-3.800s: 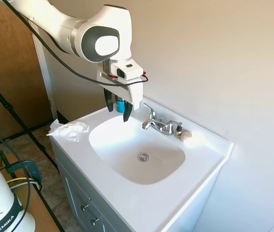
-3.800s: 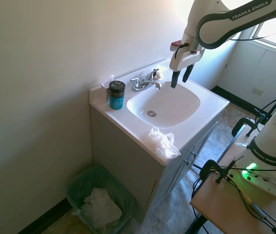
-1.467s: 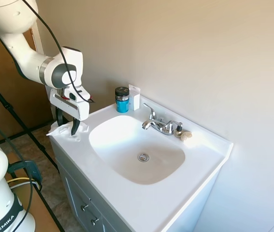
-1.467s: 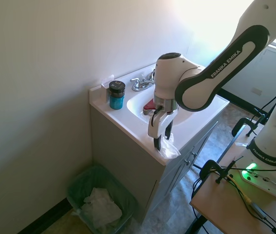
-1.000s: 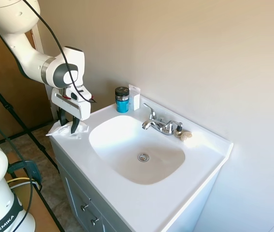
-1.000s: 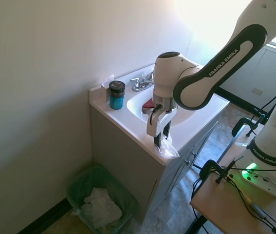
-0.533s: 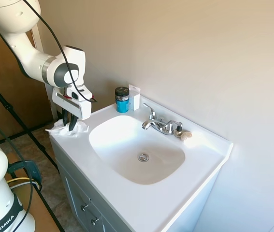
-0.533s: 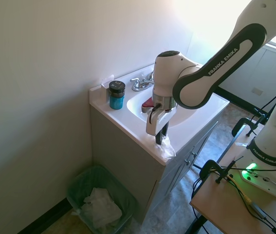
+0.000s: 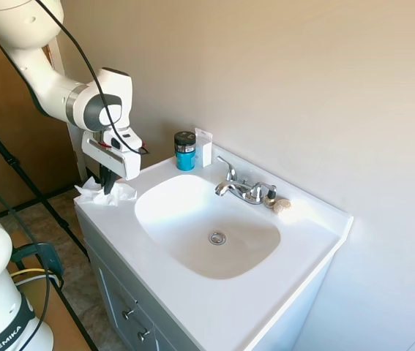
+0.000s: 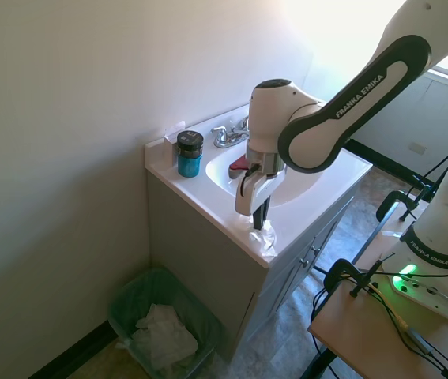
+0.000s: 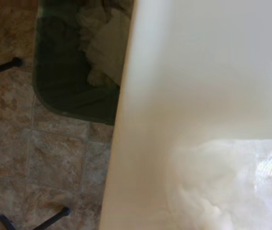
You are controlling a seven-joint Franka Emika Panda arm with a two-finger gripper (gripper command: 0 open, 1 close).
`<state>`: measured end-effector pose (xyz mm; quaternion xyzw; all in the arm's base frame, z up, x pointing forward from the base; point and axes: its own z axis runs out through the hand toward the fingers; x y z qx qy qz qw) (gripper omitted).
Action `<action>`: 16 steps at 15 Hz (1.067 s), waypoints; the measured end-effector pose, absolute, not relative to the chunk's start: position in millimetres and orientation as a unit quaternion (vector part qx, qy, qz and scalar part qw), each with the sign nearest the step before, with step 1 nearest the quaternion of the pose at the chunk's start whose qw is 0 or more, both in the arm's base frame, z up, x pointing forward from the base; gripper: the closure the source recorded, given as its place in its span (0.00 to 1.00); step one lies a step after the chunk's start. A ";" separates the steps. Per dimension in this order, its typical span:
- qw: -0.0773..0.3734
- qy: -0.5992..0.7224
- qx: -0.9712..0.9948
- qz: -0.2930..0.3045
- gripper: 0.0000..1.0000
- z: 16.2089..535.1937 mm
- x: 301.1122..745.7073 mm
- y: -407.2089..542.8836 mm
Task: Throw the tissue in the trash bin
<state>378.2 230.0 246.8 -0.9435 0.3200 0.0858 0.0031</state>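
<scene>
We cannot follow the fingertips of the gripper [image 9: 109, 190] to their ends: in both exterior views they sink into the tissue [image 9: 106, 194], and the white gripper body covers the part above. The wrist view is soft and shows only a blurred white mass of tissue [image 11: 236, 187] against the pale vanity edge, with the trash bin [image 11: 66, 72] cut off at the frame's top border on the floor.

The tissue is thin, crumpled white paper with wrinkled folds, slightly translucent where it hangs over the rim. It sits at the front corner of the vanity top [image 9: 192, 292], on the end away from the faucet [image 9: 240, 188], beside the basin. The vanity top is smooth, glossy white with an oval bowl. The faucet is polished chrome. A blue jar [image 9: 185, 151] with a black lid stands at the back edge near the wall, and a small beige lumpy object [image 9: 281, 205] rests next to the faucet.

The bin [image 10: 164, 324] is a dark green mesh-like container on the tiled floor beside the cabinet, already holding pale crumpled paper.

The dark fingers [image 10: 259, 215] stand close together, pinched on the tissue, pointing straight down.
</scene>
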 end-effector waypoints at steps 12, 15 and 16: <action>-0.007 0.267 -0.963 0.023 1.00 336.6 436.2 361.3; -0.008 0.251 -0.968 0.027 1.00 322.6 448.7 392.8; -0.013 0.249 -0.968 0.027 1.00 314.7 450.6 399.9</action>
